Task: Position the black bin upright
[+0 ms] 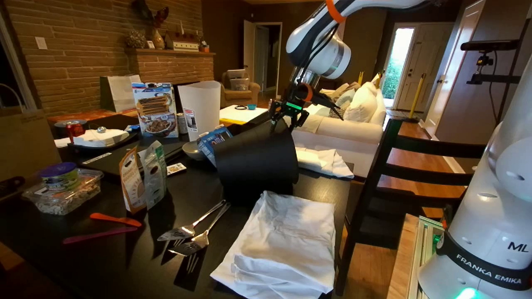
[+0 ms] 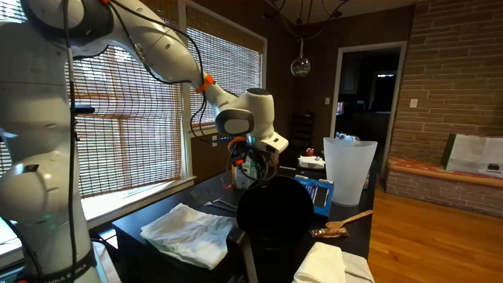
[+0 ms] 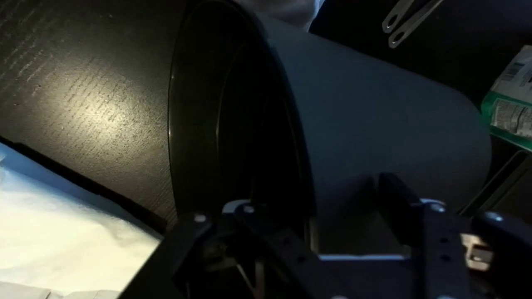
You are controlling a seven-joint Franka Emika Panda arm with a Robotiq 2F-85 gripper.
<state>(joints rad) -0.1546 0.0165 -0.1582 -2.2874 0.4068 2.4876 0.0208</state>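
Observation:
The black bin (image 1: 257, 155) lies tipped on its side on the dark table. Its mouth faces the camera in an exterior view (image 2: 275, 212). In the wrist view the bin (image 3: 374, 104) shows its outer wall on the right and its open mouth on the left. My gripper (image 1: 284, 123) is at the upper edge of the bin's rim. In the wrist view the gripper (image 3: 318, 195) has its fingers spread apart, one on the inner side of the rim and one over the outer wall. The inner fingertip is hard to see in the dark mouth.
A blue box (image 2: 319, 194) and a tall white container (image 2: 347, 169) stand beside the bin. A white cloth (image 1: 286, 236), metal servers (image 1: 195, 232) and snack pouches (image 1: 143, 178) lie or stand nearby. A black chair (image 1: 419, 170) is at the table's side.

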